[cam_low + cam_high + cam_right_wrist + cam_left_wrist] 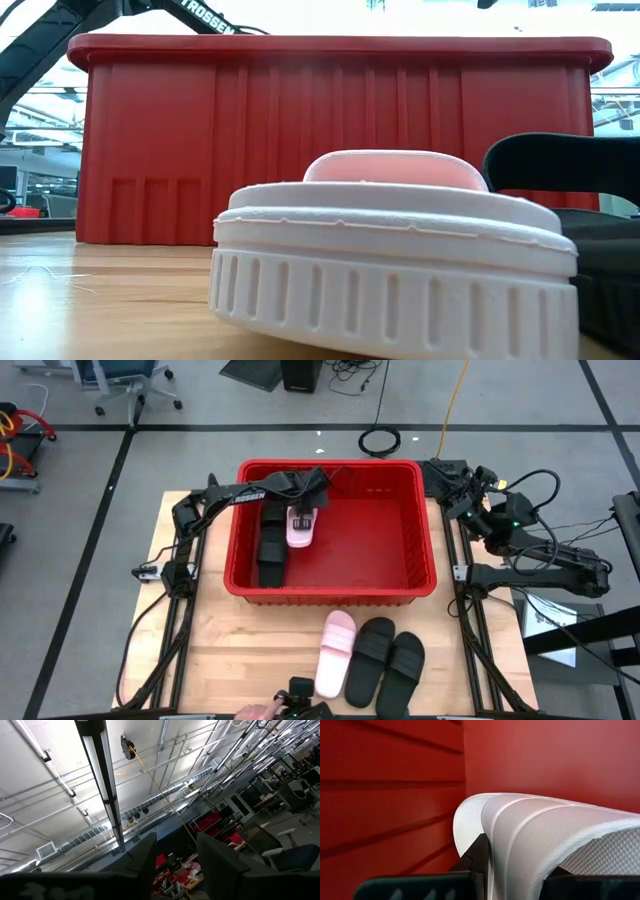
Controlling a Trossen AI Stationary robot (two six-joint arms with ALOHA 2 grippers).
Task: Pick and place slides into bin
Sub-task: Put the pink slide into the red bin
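Note:
The red bin stands at the table's middle far side and fills the back of the low view. My left gripper reaches into its far left part and is shut on a pale pink and white slide, whose strap and footbed show in the left wrist view. Black slides lie in the bin by its left wall. One pink slide and two black slides lie on the table in front of the bin. My right gripper is open and empty at the table's far right. My left gripper pinches the pink slide between its two fingers, at the slide's strap. The fingers come from above, slanting down into the bin. The slide hangs below them over the bin's floor, its strap side toward the wrist camera. I cannot tell whether its lower end touches the floor.
A person's hand with a dark object shows at the table's near edge. My right arm is folded beside the bin's right wall. In the low view, the near pink slide's white sole fills the foreground.

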